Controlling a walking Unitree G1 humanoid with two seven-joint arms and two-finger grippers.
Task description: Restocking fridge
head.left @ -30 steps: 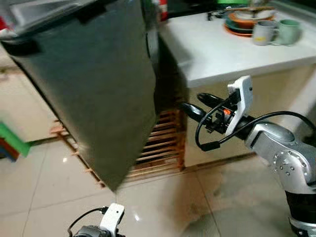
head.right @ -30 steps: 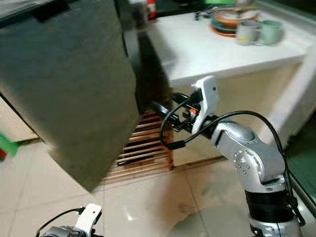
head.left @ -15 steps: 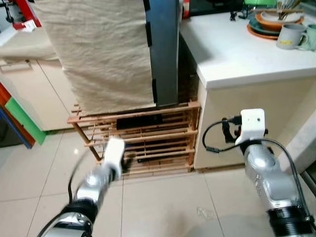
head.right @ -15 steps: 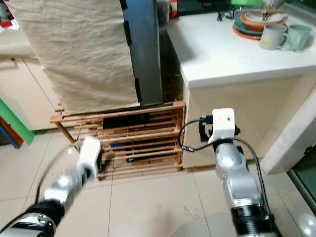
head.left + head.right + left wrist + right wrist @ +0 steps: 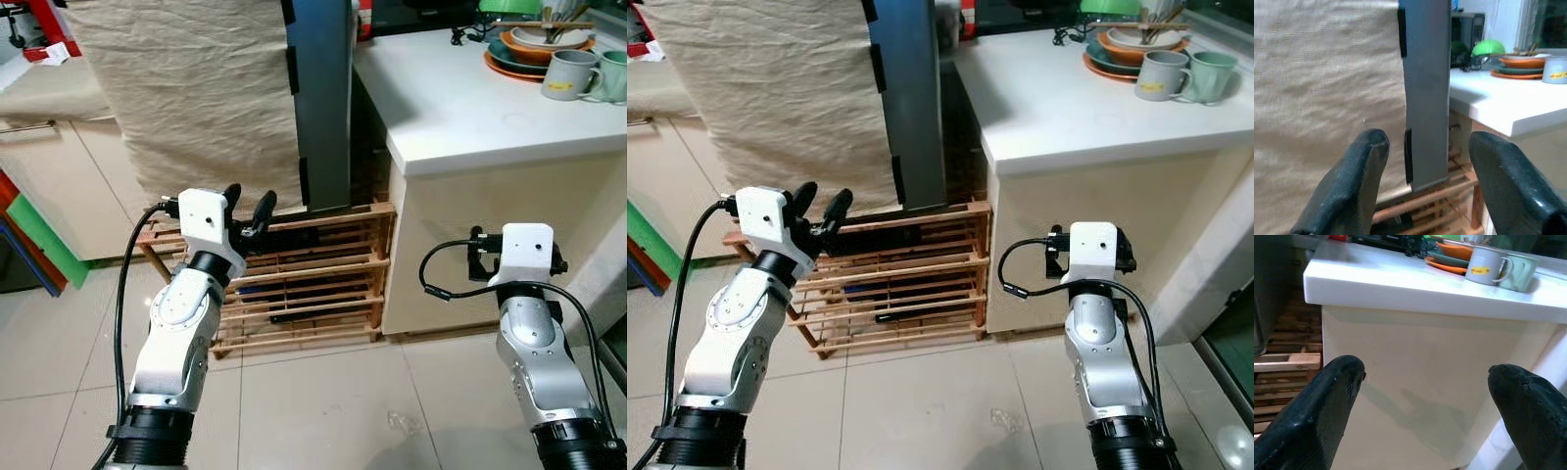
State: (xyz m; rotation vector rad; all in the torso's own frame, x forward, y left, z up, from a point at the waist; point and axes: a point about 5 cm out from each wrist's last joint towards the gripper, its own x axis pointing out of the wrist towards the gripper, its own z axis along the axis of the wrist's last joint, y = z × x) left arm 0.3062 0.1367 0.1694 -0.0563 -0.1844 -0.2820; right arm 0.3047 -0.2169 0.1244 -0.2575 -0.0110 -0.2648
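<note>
1. The fridge is a tall grey cabinet with black strips of tape along its front edge; its door is closed.
2. It stands upright on a slatted wooden pallet on the tiled floor, just beside the white counter.
3. A creased beige cloth hangs over its side, reaching down almost to the pallet.

— Where are we, then?
— A home kitchen; a grey fridge stands on a wooden slatted rack; to its right a white counter carries mugs and stacked plates; tiled floor underfoot.
</note>
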